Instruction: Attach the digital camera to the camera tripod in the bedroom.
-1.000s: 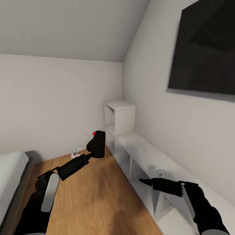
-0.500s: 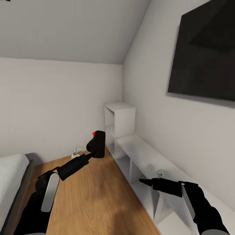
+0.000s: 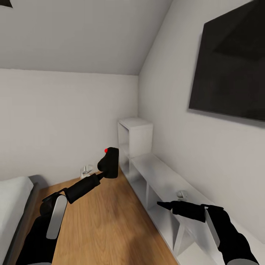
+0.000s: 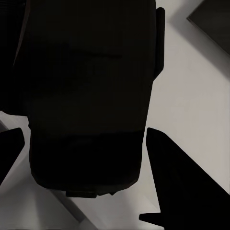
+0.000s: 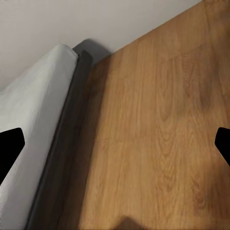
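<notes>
Nothing among the objects has moved since a second ago; only my whole upper body has moved slightly, sliding the bed [image 3: 14, 206] further toward 8 o'clock. I keep the digital camera [image 3: 109, 162] pinched in the left gripper [image 3: 105, 170], held up near the middle of the head view with its red button on top. In the left wrist view its black body [image 4: 86, 96] sits between the two fingertips [image 4: 165, 182]. My right gripper [image 3: 163, 204] hangs at 5 o'clock over the low white shelf unit [image 3: 162, 184], and its fingers [image 5: 9, 148] stand wide apart with nothing between them above the wood floor [image 5: 163, 134]. A dark wall screen [image 3: 230, 66] hangs at 2 o'clock.
</notes>
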Motion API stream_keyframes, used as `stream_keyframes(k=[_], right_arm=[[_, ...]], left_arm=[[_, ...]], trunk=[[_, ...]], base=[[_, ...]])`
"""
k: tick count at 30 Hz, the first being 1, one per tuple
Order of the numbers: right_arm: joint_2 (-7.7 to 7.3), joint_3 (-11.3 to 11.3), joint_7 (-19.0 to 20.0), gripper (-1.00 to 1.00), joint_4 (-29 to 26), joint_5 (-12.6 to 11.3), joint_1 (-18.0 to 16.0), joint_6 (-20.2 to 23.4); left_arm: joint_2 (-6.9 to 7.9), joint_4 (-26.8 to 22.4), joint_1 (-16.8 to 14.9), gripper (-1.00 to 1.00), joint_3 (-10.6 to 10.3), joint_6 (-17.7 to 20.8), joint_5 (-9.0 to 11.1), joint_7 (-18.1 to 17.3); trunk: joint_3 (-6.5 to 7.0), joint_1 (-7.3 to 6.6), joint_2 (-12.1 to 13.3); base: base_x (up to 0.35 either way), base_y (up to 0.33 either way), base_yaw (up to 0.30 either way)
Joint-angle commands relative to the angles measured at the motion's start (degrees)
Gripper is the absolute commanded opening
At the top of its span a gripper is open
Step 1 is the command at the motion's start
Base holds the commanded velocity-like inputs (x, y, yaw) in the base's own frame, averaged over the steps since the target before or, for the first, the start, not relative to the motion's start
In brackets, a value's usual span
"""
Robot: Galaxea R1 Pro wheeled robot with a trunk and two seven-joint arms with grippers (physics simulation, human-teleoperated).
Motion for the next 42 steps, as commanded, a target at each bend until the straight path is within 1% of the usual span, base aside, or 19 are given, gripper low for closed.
stream_keyframes(k=[1, 42], right_arm=[[0.00, -0.06, 0.10, 1.00, -0.01, -0.17, -0.03, 0.45], [0.00, -0.09, 0.19, 1.00, -0.01, -0.16, -0.03, 0.28]], left_arm=[[-0.05, -0.01, -0.05, -1.00, 0.14, 0.35, 0.11, -0.23], [-0.04, -0.01, -0.05, -1.00, 0.15, 0.35, 0.11, -0.23]], trunk=[[0.12, -0.23, 0.39], [7.49, -9.24, 16.83]], base=[[0.000, 0.000, 0.000], [0.000, 0.000, 0.000]])
